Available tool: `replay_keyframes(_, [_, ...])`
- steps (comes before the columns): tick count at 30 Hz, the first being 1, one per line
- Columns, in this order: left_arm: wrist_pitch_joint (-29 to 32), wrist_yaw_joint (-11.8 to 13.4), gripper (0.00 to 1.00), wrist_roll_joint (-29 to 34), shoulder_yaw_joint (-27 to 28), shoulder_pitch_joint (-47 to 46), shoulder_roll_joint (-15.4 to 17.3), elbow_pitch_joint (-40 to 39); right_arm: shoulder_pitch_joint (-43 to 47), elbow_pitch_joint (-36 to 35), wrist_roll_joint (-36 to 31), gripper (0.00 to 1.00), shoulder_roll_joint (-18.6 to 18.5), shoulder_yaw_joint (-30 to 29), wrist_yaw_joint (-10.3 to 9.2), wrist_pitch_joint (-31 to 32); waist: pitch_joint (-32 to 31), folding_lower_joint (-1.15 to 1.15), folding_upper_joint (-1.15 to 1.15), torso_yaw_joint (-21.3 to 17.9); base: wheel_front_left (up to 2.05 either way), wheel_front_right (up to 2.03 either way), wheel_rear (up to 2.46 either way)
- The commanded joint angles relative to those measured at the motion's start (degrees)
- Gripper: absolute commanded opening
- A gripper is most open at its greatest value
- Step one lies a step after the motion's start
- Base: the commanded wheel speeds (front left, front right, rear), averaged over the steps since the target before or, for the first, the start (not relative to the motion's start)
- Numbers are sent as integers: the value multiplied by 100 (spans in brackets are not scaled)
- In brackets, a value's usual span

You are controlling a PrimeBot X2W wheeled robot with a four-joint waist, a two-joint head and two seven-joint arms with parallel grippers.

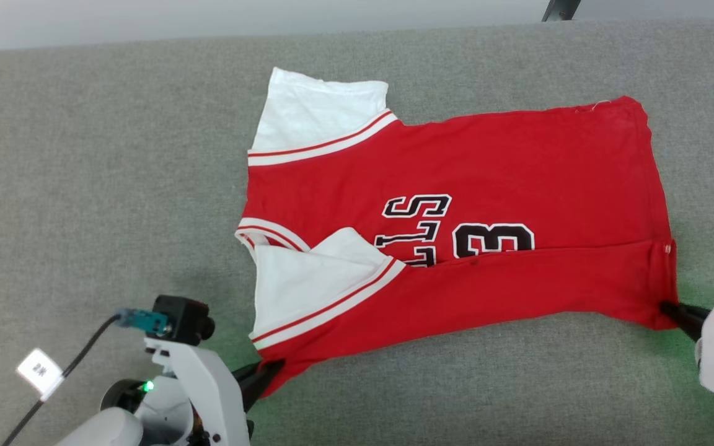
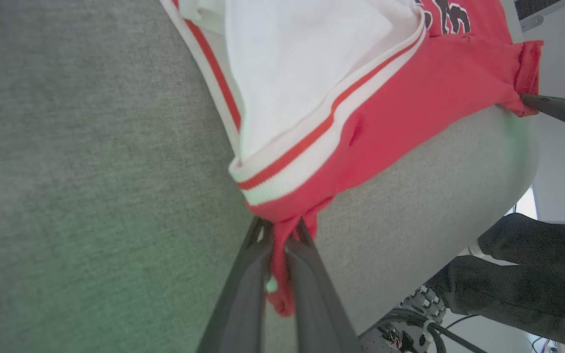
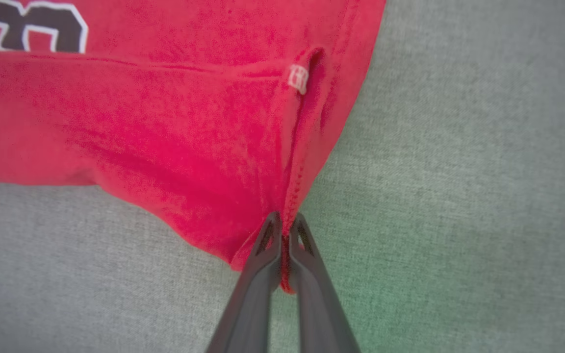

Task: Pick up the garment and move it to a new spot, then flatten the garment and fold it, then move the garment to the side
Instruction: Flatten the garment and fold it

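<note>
Across the middle and right of the grey fabric surface (image 1: 84, 186) lies the garment (image 1: 518, 161), spread flat. Its striped collar points to the surface's left edge and its hem to the right edge. The near strip is folded up over the front.

The front carries black, white-edged print lying sideways: an "S", what look like two "L"s below it, and a larger figure that looks like a "3". The fold covers part of this print. A small white tag (image 3: 298, 78) sits on the side seam by the hem, and a white cable label (image 1: 39, 370) hangs by the left arm. The writing on both is too small to read.

The left claw (image 1: 268, 370) is closed, with no gap to see, on a bunch of red cloth at the garment's near left corner, just below the striped seam of the white sleeve (image 1: 307, 279). The right claw (image 1: 667, 308) is likewise pinched shut on the near right corner of the hem.

The left wrist view shows red cloth squeezed between the two fingers (image 2: 243, 294) and trailing down past them. It also shows the other arm's fingers at the far corner and the surface's rounded edge, with cables and a dark shape beyond it. The right wrist view shows the hem stitching running straight into the closed tips (image 3: 285, 228). The far sleeve (image 1: 313, 111) lies open toward the surface's far edge in the head view.
</note>
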Motion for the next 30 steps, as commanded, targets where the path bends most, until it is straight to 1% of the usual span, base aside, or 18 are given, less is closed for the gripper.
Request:
replay_keyframes(1, [-149, 78, 18, -6, 89, 133, 41, -107, 157, -179, -115, 91, -6, -188, -9, -154, -5, 0, 0, 7, 0, 0, 0])
replay_keyframes(2, [-149, 78, 18, -6, 89, 133, 41, -107, 157, -179, -115, 91, -6, -188, -9, -154, -5, 0, 0, 7, 0, 0, 0])
replay_keyframes(3, [-231, 118, 47, 15, 128, 174, 53, -144, 216, -235, -174, 100, 26, -265, -9, -215, -12, 0, 0, 9, 0, 0, 0])
replay_keyframes(4, [-298, 122, 97, 40, 152, 199, 61, -184, 269, -308, -230, 100, 64, -324, -9, -278, -22, 0, 0, 7, 0, 0, 0])
replay_keyframes(5, [-384, 158, 100, 41, 202, 227, 55, -237, 300, -378, -280, 100, 112, -401, -9, -344, -35, 0, 0, 1, 0, 0, 0])
replay_keyframes(10, [-928, 361, 100, 155, 504, 434, 130, -543, 435, -848, -544, 100, 384, -831, -8, -817, -92, 0, 0, -30, 0, 0, 0])
replay_keyframes(13, [-1496, 518, 100, 307, 793, 549, 131, -722, 542, -1143, -715, 100, 587, -1032, -9, -1292, -102, 0, 0, -57, 0, 0, 0])
replay_keyframes(17, [-2415, 610, 100, 555, 1256, 537, -23, -703, 573, -1430, -953, 100, 937, -1099, -8, -1966, -92, 0, 0, -150, 0, 0, 0])
replay_keyframes(19, [-2807, 562, 100, 588, 1464, 367, -204, -623, 565, -1472, -1002, 100, 1127, -1135, -9, -2348, -75, 0, 0, -210, 0, 0, 0])
replay_keyframes(21, [-3065, 463, 100, 703, 1633, 121, -227, -458, 539, -1449, -1062, 100, 1316, -1121, -9, -2675, -53, 0, 0, -302, 0, 0, 0])
replay_keyframes(23, [-3147, 283, 100, 687, 1709, -208, -344, -278, 515, -1401, -1155, 100, 1465, -1070, -8, -2921, -23, 0, 0, -386, 0, 0, 0])
replay_keyframes(24, [-3170, 227, 100, 761, 1753, -414, -304, -142, 507, -1374, -1179, 100, 1536, -1013, -9, -3007, -5, 0, 0, -444, 0, 0, 0])
replay_keyframes(26, [-3068, 91, 100, 806, 1768, -897, -315, 188, 467, -1327, -1229, 100, 1640, -943, -9, -3156, 37, 0, 0, -566, 0, 0, 0])
replay_keyframes(28, [-2902, 28, 100, 1093, 1676, -1457, -166, 596, 409, -1273, -1249, 100, 1741, -851, -9, -3269, 106, 0, 0, -723, 0, 0, 0])
replay_keyframes(30, [-2668, -110, 100, 1199, 1542, -2049, -252, 1037, 366, -1218, -1245, 100, 1820, -788, -9, -3368, 190, 0, 0, -869, 0, 0, 0])
